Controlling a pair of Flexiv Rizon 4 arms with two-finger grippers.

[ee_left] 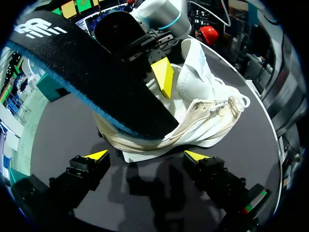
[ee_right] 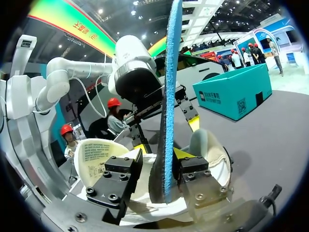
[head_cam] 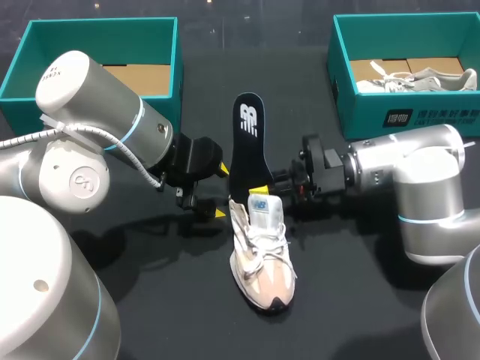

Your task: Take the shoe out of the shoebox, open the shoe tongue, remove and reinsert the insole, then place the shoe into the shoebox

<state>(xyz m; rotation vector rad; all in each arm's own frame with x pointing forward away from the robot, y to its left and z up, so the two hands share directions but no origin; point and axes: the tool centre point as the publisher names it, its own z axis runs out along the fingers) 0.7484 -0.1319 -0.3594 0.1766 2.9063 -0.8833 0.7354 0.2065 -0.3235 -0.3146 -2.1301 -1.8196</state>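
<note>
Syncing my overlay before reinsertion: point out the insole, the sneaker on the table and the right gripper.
insole (head_cam: 246, 142), head view, middle of its black face.
sneaker (head_cam: 261, 251), head view, on the laces.
right gripper (ee_right: 161, 152), right wrist view, midway between its fingertips.

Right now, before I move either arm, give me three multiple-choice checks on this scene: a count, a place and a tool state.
1. Teal boxes on the table: A one; B two; C three.
2. The shoe next to the tools stands: A in the left box; B in the right box; C on the table.
3. The left tool is: A open; B shut on the insole; C shut on the shoe.
Key: 1 B, one box sits at each far corner. 2 C, it stands on the dark tabletop, outside both boxes. 3 A, its fingers are apart with nothing between them; the right tool is part open around the insole.
</note>
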